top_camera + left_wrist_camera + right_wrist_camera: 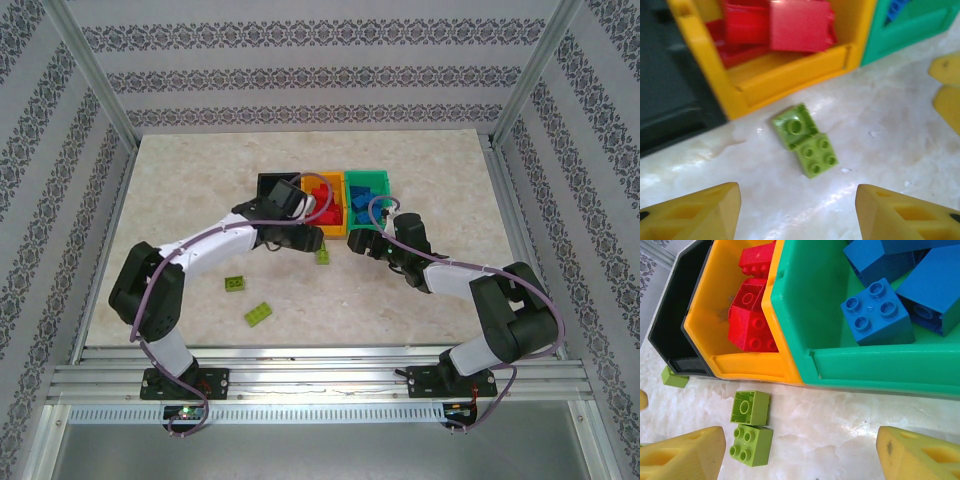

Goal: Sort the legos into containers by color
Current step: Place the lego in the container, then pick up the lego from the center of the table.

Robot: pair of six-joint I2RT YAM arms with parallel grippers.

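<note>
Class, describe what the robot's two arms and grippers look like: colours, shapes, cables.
The left arm and right arm have bulky black joints with white link shells. A lilac cable runs along each. The fingers are yellow wedges with recessed pockets.

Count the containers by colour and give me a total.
Black bin: 1
Orange-yellow bin: 1
Green bin: 1
Total: 3
</note>
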